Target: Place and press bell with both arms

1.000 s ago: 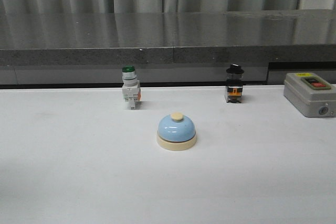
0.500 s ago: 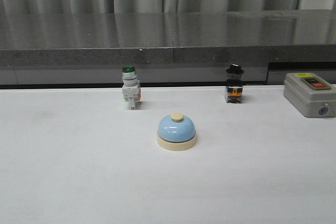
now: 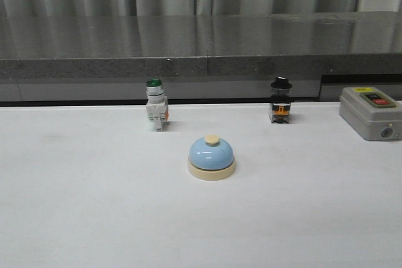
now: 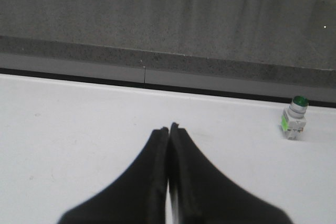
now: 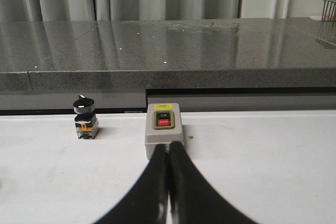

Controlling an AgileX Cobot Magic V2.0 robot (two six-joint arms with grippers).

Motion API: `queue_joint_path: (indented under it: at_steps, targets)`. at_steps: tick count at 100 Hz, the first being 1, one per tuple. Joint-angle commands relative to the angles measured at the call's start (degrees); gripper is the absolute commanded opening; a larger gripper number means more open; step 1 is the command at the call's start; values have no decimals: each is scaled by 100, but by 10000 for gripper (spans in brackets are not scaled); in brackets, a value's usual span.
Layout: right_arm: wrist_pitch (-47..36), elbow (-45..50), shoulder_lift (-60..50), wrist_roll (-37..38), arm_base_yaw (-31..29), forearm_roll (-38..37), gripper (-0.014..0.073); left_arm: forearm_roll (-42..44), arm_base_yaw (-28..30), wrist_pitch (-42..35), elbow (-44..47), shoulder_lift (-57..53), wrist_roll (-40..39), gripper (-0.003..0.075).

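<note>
Your bell [image 3: 211, 157] sits upright on the white surface [image 3: 75, 218], near its middle in the front view, with its cream button on top and nothing touching it. Neither arm shows in the front view, so both are well apart from the bell.

Your left end effector [image 4: 168, 129] has its fingers pressed together, holding nothing; so does your right end effector [image 5: 168, 148]. With the fingers together, you cannot grasp the dome. If you descend on the bell like this, expect the tips to knock it or slide it across the smooth surface.

The bell appears in neither wrist view, so judge each approach from the front view. The left wrist view shows the green-capped push-button switch [image 4: 294, 118] off to one side. The right wrist view shows the grey box with red button [image 5: 164, 132] straight ahead of the fingertips, though you cannot tell from this view whether they touch. Check how the tips stand to the box before you drive that arm forward. The black-capped selector switch [image 5: 85, 118] stands near it.

The dome is rounded and probably slick, so a pinch high on it may squirt it out. A press off the button's centre may tip or skid the bell unless the other arm steadies it.
</note>
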Motion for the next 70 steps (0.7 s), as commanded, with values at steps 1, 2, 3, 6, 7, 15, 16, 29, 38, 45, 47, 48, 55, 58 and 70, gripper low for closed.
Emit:
queue_joint_path:
  at_steps: [1,2,3,6,7,15,16,29,38,45,47,48,55,58,70]
  targets:
    - [-443,-81,-71,-14,-29,-35,-60,-74,6,-795,116,-197,27,-20]
    - [-443,-81,-71,-14,-29,-35,-60,-74,6,-834,173,-222,62,-20]
    - [-443,-81,-71,-14,-29,-35,-60,-74,6,-908,202,-271,81,-20]
    - [-443,-81,-71,-14,-29,-35,-60,-74,6,-1055,318,-368,167,-20]
    - [-443,-81,-71,-14,-29,-35,-60,-74,6,-1130,377,-415,220,-20]
    - [-443,-81,-71,-14,-29,-35,-60,-74,6,-1553,694,-681,406,-20]
    - [-443,-81,-71,-14,-29,-35,-60,-74,6,-1586,747,-705,406,-20]
    - [-443,-81,-71,-14,-29,-35,-60,-82,6,-2226,1228,-1086,406,-20]
    - [-443,-81,-71,-14,-29,-35,-60,-29,6,-2678,1627,-1297,406,-20]
    - [-443,-81,-71,-14,-29,-35,-60,109,6,-2830,1902,-1314,406,-20]
    - [-443,-81,-71,-14,-29,-35,-60,122,6,-2830,1970,-1314,406,-20]
    - [-443,-81,-71,-14,-29,-35,-60,122,6,-2830,1992,-1314,406,-20]
    - [-443,-81,-71,-14,-29,-35,-60,194,6,-2954,2197,-1314,406,-20]
    - [-443,-81,-71,-14,-29,-35,-60,194,6,-3023,2282,-1314,406,-20]
    - [-443,-81,-71,-14,-29,-35,-60,194,6,-3042,2432,-1314,406,-20]
